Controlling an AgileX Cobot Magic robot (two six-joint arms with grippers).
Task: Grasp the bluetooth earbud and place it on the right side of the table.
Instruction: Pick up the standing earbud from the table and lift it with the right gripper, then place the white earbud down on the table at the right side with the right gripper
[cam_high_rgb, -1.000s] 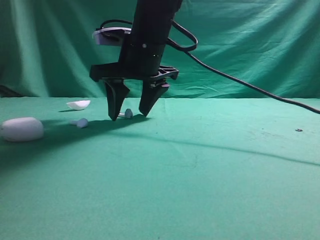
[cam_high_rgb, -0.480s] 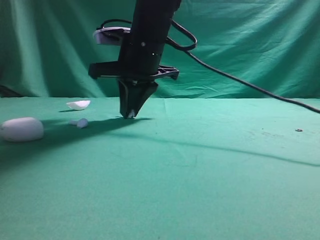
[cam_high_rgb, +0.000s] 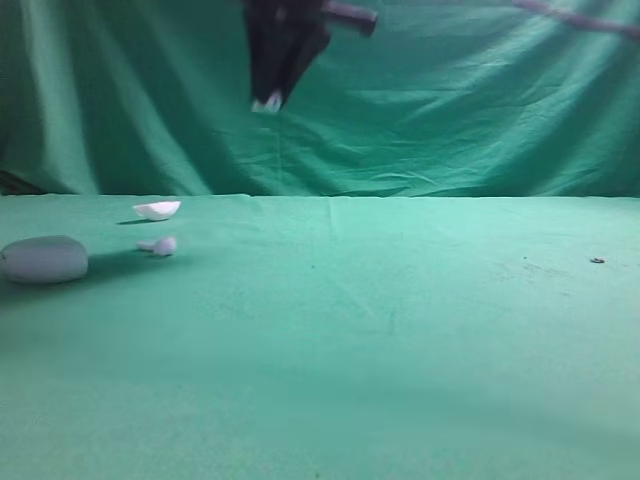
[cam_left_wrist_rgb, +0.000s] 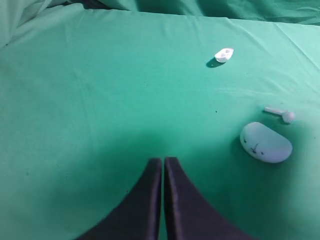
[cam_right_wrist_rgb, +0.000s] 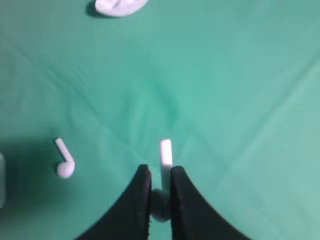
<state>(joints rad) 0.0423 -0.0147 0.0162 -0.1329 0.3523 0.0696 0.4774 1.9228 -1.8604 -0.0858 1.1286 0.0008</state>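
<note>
My right gripper (cam_high_rgb: 268, 98) hangs high above the left-centre of the green table (cam_high_rgb: 400, 340), shut on a bluetooth earbud (cam_high_rgb: 268, 103) whose white tip shows below the black fingers. In the right wrist view the earbud (cam_right_wrist_rgb: 166, 152) sits between the closed fingers of the gripper (cam_right_wrist_rgb: 160, 169), stem pointing forward and rounded head pinched behind. A second, alike earbud (cam_high_rgb: 163, 245) lies on the cloth at the left (cam_right_wrist_rgb: 64, 165). My left gripper (cam_left_wrist_rgb: 163, 161) is shut and holds nothing, hovering over bare cloth.
A large white oval case (cam_high_rgb: 45, 259) rests at the far left (cam_left_wrist_rgb: 265, 142), close to the lying earbud (cam_left_wrist_rgb: 282, 115). A white shallow shell (cam_high_rgb: 158, 209) lies behind them (cam_left_wrist_rgb: 224, 54). A small dark speck (cam_high_rgb: 597, 260) marks the right side.
The right gripper closed on the earbud on the table, then rose steeply with it. Its arm and cable have left most of the exterior view.
</note>
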